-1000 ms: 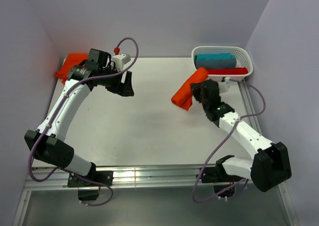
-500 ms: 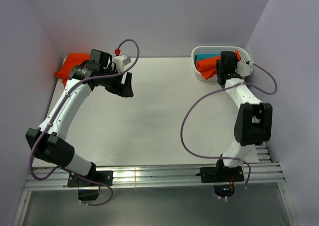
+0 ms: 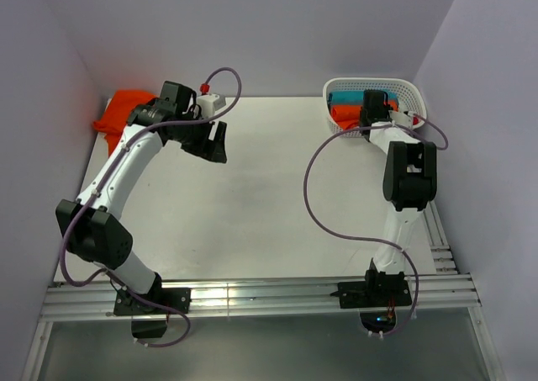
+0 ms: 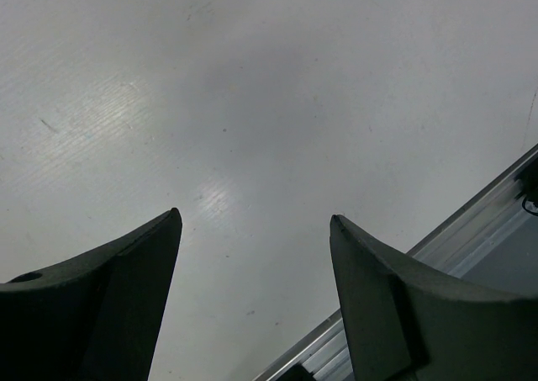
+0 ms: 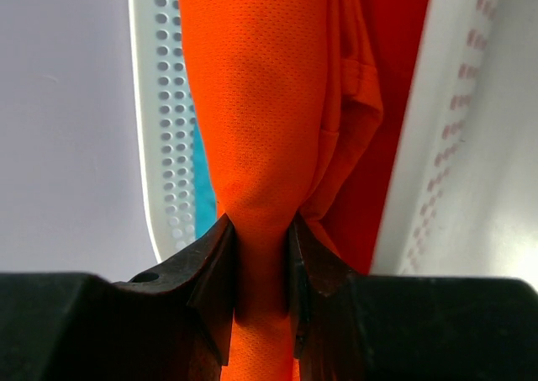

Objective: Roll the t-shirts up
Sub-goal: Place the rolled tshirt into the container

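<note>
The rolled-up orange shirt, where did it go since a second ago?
The right gripper carried the rolled t-shirt from over the table to the far right, into the white basket, still pinching it. The left gripper stayed open above the table, barely moving, and the other orange t-shirt stayed in the far left corner.

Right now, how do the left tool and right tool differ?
Grip: left tool is open and empty; right tool is shut on a rolled orange t-shirt. Place: left tool hangs over the table; right tool is over the white basket. Both are black and two-fingered.
</note>
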Motion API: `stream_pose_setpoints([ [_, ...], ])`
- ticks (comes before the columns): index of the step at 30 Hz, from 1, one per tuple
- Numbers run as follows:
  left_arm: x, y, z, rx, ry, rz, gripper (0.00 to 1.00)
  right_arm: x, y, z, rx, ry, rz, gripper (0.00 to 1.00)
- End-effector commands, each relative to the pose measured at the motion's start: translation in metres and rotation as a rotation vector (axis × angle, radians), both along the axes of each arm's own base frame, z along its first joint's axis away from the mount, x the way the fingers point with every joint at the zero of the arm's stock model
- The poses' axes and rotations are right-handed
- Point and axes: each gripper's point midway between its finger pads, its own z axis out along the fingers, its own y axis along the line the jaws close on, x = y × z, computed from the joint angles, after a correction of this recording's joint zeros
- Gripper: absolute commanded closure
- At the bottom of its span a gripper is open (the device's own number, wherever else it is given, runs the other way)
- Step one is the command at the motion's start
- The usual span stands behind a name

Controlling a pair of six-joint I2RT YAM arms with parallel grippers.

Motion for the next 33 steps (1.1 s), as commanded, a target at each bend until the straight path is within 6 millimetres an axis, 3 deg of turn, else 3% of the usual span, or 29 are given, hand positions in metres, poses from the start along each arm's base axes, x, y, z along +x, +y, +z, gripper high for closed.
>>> stream_pose_setpoints([
  [1, 0.011, -0.004, 0.016, -0.02, -0.06, -0.025, 0.24, 0.019, -0.02, 0.023, -0.003, -0.101, -0.077, 1.0],
  [6, 0.014, -0.005, 0.015, -0.019, -0.059, -0.028, 0.24, 0.024, -0.025, 0.01, 0.014, -0.085, -0.101, 1.0],
  [13, 0.018, -0.007, 0.021, -0.023, -0.06, -0.031, 0.24, 0.015, -0.026, -0.019, 0.039, -0.043, -0.131, 1.0],
  [19, 0.02, -0.009, 0.02, -0.025, -0.056, -0.032, 0.24, 0.02, -0.028, -0.021, 0.046, -0.04, -0.125, 1.0],
  [33, 0.029, -0.014, 0.027, -0.043, -0.058, -0.035, 0.24, 0.03, -0.037, -0.047, 0.087, 0.046, -0.11, 1.0],
])
